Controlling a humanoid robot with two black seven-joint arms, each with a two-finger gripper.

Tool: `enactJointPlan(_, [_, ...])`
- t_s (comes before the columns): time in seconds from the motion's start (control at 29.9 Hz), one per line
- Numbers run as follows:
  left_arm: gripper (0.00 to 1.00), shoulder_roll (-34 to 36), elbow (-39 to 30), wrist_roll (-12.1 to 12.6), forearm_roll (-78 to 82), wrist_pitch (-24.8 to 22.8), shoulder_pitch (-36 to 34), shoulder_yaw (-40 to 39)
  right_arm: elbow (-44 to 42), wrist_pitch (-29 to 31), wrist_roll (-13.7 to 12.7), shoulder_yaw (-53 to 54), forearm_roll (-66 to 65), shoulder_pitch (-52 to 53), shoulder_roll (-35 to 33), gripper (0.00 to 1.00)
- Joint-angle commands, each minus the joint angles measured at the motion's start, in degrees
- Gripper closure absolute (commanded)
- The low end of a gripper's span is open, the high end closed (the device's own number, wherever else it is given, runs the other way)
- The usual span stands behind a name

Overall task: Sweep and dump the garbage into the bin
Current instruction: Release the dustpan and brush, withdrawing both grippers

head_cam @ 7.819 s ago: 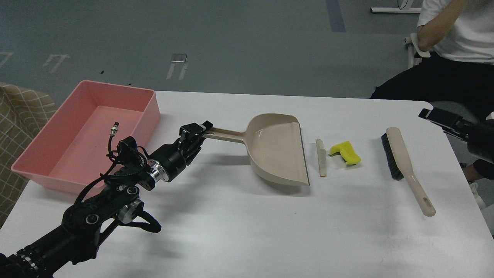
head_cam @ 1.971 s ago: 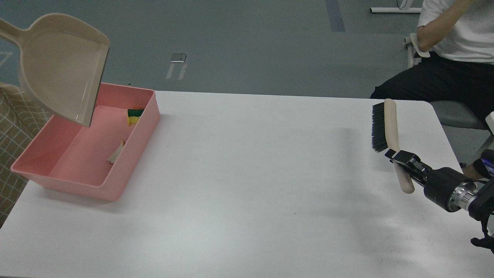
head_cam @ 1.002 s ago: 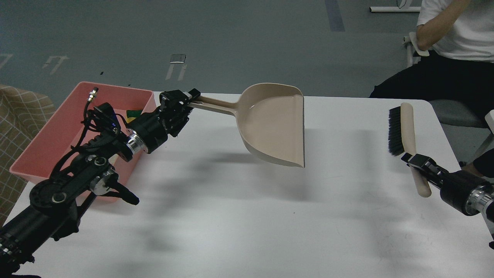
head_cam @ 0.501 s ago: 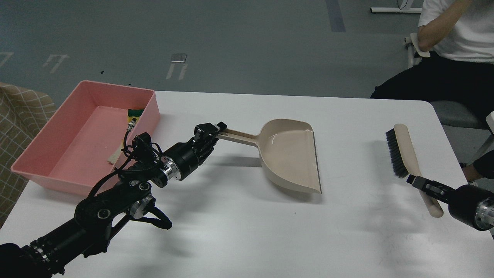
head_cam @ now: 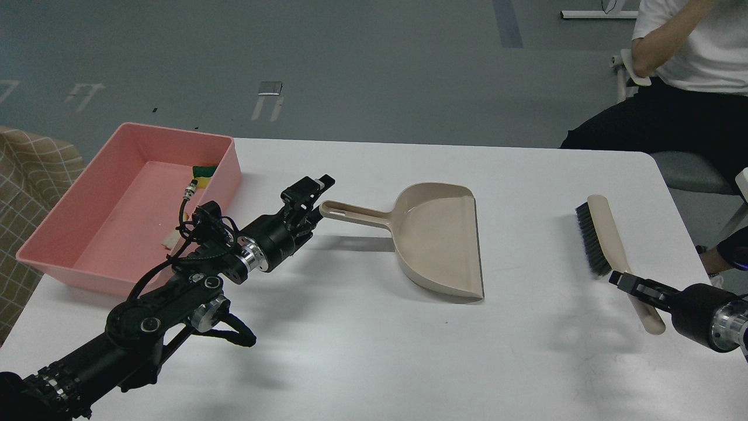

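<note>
The pink bin (head_cam: 76, 231) stands at the table's left edge. In it lie the yellow and green sponge piece (head_cam: 201, 173), against the right wall, and the pale beige strip (head_cam: 172, 238), partly hidden by my left arm's cables. My left gripper (head_cam: 311, 199) is open at the end of the beige dustpan's handle, no longer clamping it. The dustpan (head_cam: 441, 240) lies flat and empty mid-table. My right gripper (head_cam: 632, 286) is shut on the handle of the beige brush (head_cam: 602, 234), which rests on the table at the right.
A seated person (head_cam: 684, 76) is beyond the table's far right corner. A checked cloth (head_cam: 29, 169) lies left of the bin. The white table (head_cam: 374, 351) runs bare along its near half.
My left gripper has opened and let go of the dustpan handle; the dustpan has settled flat on the table. The brush has come down a little onto the table.
</note>
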Motion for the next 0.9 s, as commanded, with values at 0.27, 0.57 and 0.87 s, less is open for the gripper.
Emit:
enactJointPlan(0.27, [0.03,4.0,0.0,-0.2,-4.4,0.1,-1.1,-0.1,0.0,-0.3,-0.1,0.9,0.2,0.3,0.0,0.43])
enactJointPlan(0.57, [0.03,8.7,-1.4,-0.2,-8.3,0.0,-2.5,-2.6,0.6,-1.0,0.0,11.5,0.8,2.0,1.2,0.03])
enactJointPlan(0.87, [0.02,13.6,-2.6,-0.2,-18.7,-1.8,-4.5,-10.0,-2.2,-1.0,-0.2,24.9,0.9,11.0,12.7,0.0])
